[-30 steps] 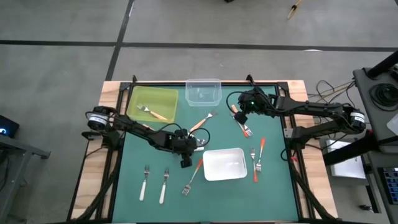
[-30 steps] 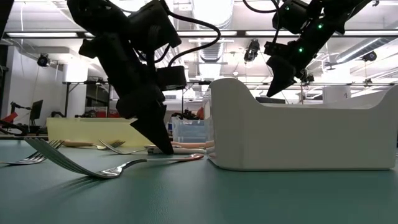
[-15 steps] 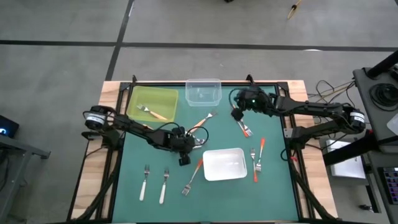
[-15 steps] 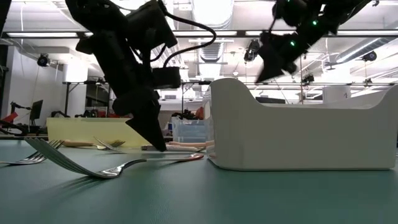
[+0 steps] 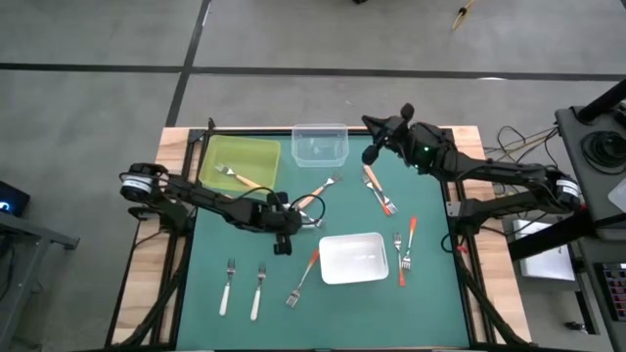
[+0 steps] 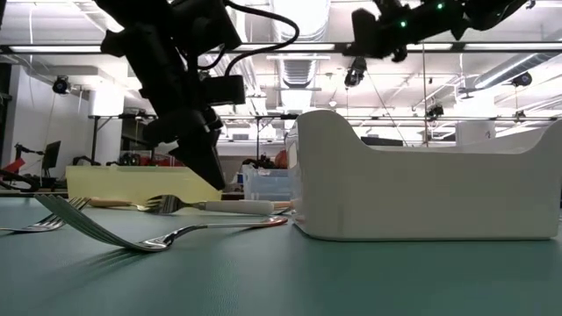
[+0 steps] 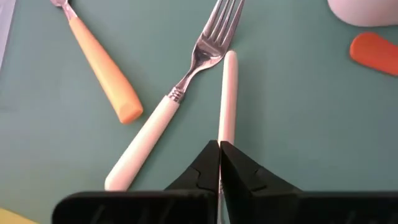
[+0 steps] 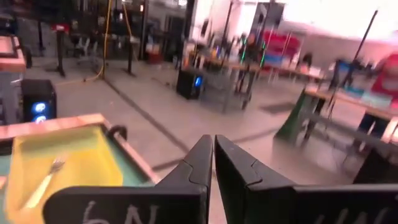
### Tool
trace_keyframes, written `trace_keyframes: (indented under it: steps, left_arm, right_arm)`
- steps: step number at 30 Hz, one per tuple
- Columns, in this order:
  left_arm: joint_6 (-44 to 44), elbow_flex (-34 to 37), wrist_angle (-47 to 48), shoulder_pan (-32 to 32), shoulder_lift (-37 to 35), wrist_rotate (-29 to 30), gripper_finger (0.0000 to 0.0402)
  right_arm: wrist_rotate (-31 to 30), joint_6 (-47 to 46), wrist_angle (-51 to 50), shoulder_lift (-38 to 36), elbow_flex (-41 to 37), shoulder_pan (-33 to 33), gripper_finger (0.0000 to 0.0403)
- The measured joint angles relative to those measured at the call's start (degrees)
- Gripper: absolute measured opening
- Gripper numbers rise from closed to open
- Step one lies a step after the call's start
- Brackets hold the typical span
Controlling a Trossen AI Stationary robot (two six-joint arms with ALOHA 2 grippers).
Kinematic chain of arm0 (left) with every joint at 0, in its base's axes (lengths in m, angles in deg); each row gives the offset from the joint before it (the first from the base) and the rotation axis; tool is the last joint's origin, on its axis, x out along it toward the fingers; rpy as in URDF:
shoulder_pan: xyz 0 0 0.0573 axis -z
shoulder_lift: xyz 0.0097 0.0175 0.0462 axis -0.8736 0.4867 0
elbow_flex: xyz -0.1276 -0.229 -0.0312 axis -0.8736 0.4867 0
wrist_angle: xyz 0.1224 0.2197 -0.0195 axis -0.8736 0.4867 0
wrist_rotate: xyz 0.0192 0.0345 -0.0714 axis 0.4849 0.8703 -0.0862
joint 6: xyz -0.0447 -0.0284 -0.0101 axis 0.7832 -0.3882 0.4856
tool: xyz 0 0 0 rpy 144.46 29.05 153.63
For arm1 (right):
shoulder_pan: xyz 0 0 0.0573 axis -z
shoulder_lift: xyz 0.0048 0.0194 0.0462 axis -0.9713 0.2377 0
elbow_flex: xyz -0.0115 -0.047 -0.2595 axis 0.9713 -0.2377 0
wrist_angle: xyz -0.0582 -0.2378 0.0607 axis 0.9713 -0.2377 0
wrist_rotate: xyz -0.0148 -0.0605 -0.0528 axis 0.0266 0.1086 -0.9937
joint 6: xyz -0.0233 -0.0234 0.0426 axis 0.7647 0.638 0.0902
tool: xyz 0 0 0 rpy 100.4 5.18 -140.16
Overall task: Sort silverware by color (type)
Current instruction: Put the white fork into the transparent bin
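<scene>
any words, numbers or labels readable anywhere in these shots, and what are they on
"6N", or something like it: pale handwritten marks on the dark body of the right gripper, seen in the right wrist view; partly cut off, so the reading is uncertain.
Nothing readable on the forks, the white tray, the yellow tray or the clear container.
Screens and signs in the room behind are too blurred to read.

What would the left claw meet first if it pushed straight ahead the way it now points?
Most likely the white handle lying right ahead of the shut left claw; whether the claw already grips its near end is unclear.
</scene>
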Motion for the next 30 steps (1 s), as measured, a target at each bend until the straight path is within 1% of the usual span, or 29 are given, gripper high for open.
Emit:
trace_keyframes:
  steps: [5,8,11,18,25,27,30]
  left_arm:
    - [-0.2,0.0,1.3,0.0,0.0,0.0,0.0002]
    - [-0.2,0.0,1.3,0.0,-0.1,-0.1,0.0001]
    - [-0.1,0.2,1.3,0.0,-0.1,-0.1,0.0001]
    - [1.9,0.6,1.5,0.0,-0.1,-0.2,0.0]
    - [4.8,1.2,1.6,0.1,-0.1,-0.3,0.0002]
    - [4.8,1.2,1.5,0.1,-0.1,-1.9,0.001]
    - [5.6,1.3,1.5,0.1,-0.1,-3.3,0.0033]
  right_arm:
    - [0.0,-6.9,-12.3,-0.5,0.0,0.0,0.0011]
    - [0.0,-9.1,-18.5,-0.5,0.0,0.0,0.0011]
    - [0.0,-10.1,-22.6,-0.5,0.0,0.0,0.0011]
    - [0.0,-11.4,-26.1,-0.5,0.0,-0.1,0.0011]
    - [0.5,-12.2,-26.4,-0.5,0.0,-0.1,0.0011]
    - [0.5,-12.5,-26.8,-0.5,0.0,-0.1,0.0011]
    - [0.5,-13.8,-29.1,-0.5,-0.1,-0.1,0.0011]
